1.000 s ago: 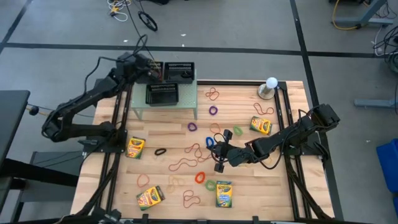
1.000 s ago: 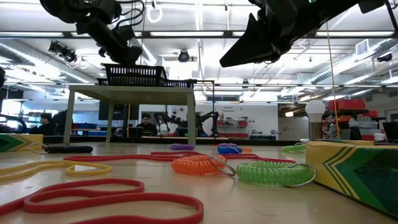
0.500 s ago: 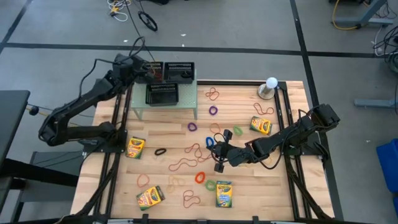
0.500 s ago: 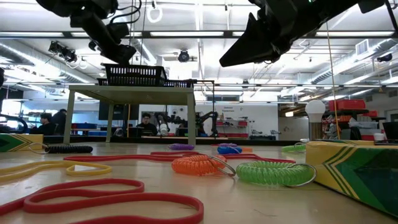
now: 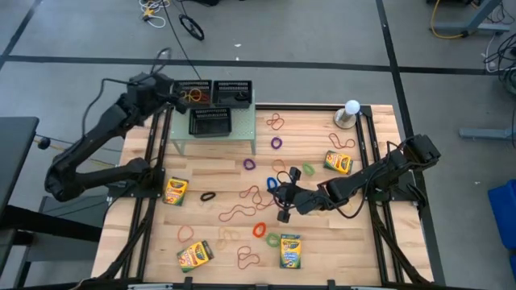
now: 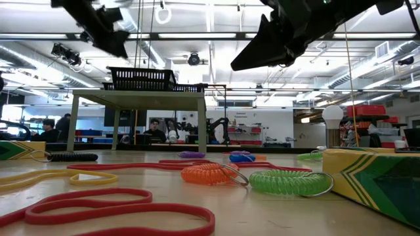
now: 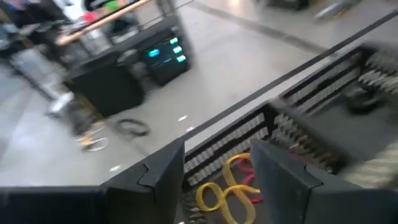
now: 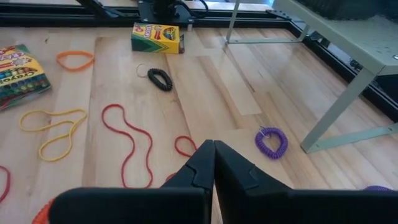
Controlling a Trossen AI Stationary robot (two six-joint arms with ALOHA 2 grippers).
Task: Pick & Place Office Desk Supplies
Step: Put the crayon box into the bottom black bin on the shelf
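Drop step looks done: left gripper (image 7: 214, 177), jaws apart & empty, sits at 9 o'clock of the tray (image 5: 193, 91) w/ bands (image 5: 192, 94); right gripper (image 5: 284, 197) mid-desk, jaws shut, empty; next calls for another pick.

a: the overhead view is bright and even, and the desk (image 5: 322, 242) shows only soft, short shadows under the arms.

b: the level view looks into ceiling strip lights (image 6: 197, 36), so the arms overhead go to black silhouette. the nearest red loop (image 6: 125, 211) is soft, out of focus.

a: the left wrist picture is smeared with motion blur, the black mesh tray (image 7: 348, 112) streaked.

b: the right wrist picture is sharp and evenly lit, with the purple coil (image 8: 272, 141) crisp.
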